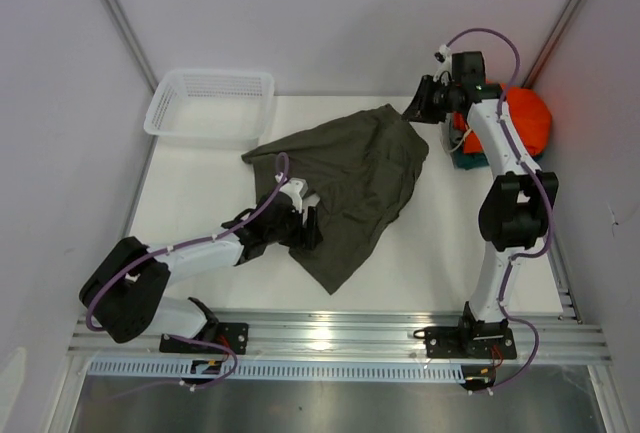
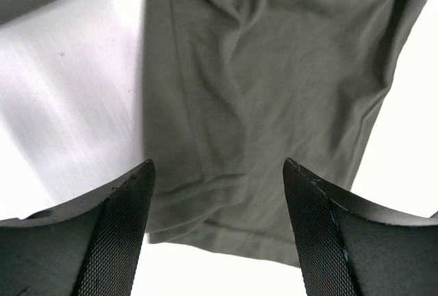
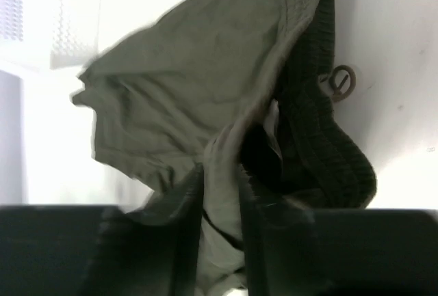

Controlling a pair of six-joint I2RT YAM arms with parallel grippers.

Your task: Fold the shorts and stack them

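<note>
Olive-green shorts (image 1: 350, 183) lie rumpled across the middle of a white tabletop (image 1: 190, 193). They stretch from near the far edge down toward the near edge, where one leg tapers to a point.

At the far right end of the cloth, the right pincer (image 1: 420, 105) is clamped tight on a fold of the shorts, and the fabric rises to a peak there. The right wrist view shows its two fingers pressed together on the cloth, just beside the dark ribbed waistband (image 3: 321, 139) and a small loop of cord (image 3: 340, 81).

The left pincer (image 1: 300, 225) sits at the near left side of the shorts with its fingers spread wide, holding nothing. In its wrist view, a leg hem lies between the fingertips.

A white mesh basket (image 1: 210, 103) stands at the far left corner of the tabletop. At the far right corner, a bright orange garment (image 1: 528, 118) rests beside a teal garment (image 1: 468, 161), both partly hidden by the right arm.
</note>
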